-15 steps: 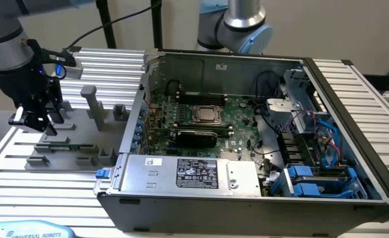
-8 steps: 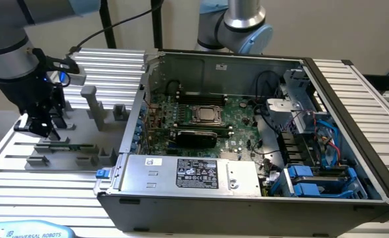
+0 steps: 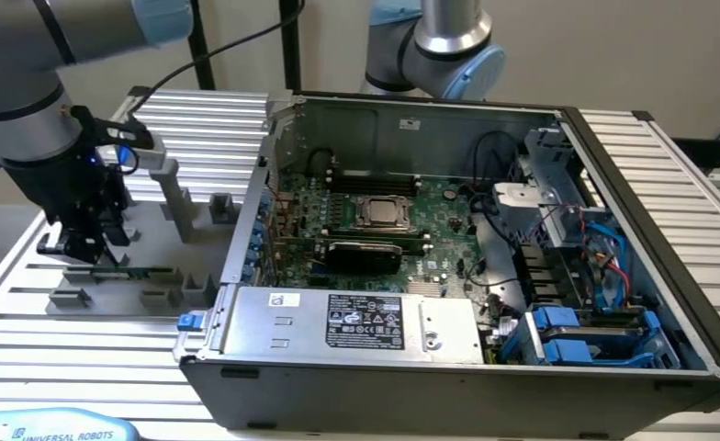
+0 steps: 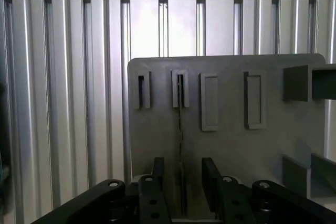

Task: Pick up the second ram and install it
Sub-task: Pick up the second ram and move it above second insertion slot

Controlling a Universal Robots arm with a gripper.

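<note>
Here the open hand [image 4: 181,174] straddles the second ram [image 4: 180,124] amid fixture blocks [image 4: 209,100]

Surfaces noted. The table [image 4: 68,108] is ribbed aluminium extrusion, silver, with a satin sheen along the ridges. The fixture plate [image 4: 231,150] is grey plastic, matt and smooth. The gripper [image 4: 182,170] has black matt links with small bright screw heads. The second ram [image 3: 133,272] is a green circuit board. The computer case [image 3: 458,390] is dull grey sheet metal. The power supply [image 3: 275,326] is bare satin metal with a printed label. The drive caddies [image 3: 568,335] are blue plastic, slightly glossy.
</note>
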